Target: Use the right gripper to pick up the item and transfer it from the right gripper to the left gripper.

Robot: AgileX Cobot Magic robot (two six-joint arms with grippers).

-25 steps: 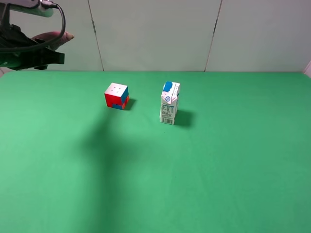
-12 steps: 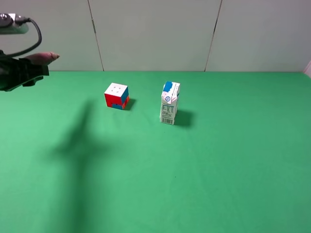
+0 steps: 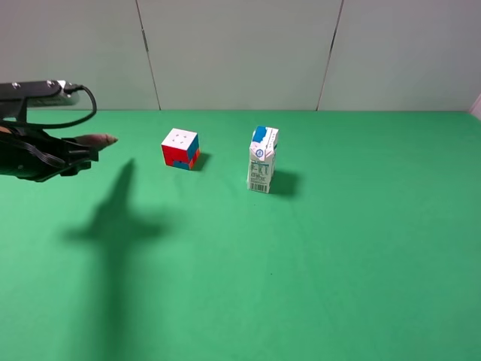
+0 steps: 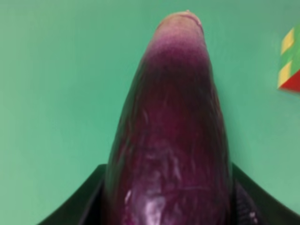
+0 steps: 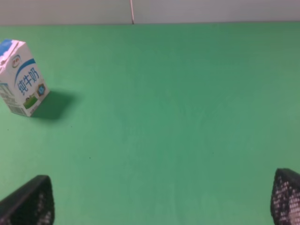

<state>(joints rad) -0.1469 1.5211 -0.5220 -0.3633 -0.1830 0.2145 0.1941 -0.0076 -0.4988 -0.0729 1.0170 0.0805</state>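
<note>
Ext. high: 1 eggplant [image 3: 101, 140] gripped by left end effector [image 3: 71, 150]; right end effector [image 5: 161, 199] wide; 1 carton [image 3: 262, 160], 1 cube [image 3: 180, 148].

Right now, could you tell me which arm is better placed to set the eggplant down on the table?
Left, probably. The left gripper is shut on the eggplant, above bare green table. The right gripper stands open and empty, out of the overhead view.
</note>
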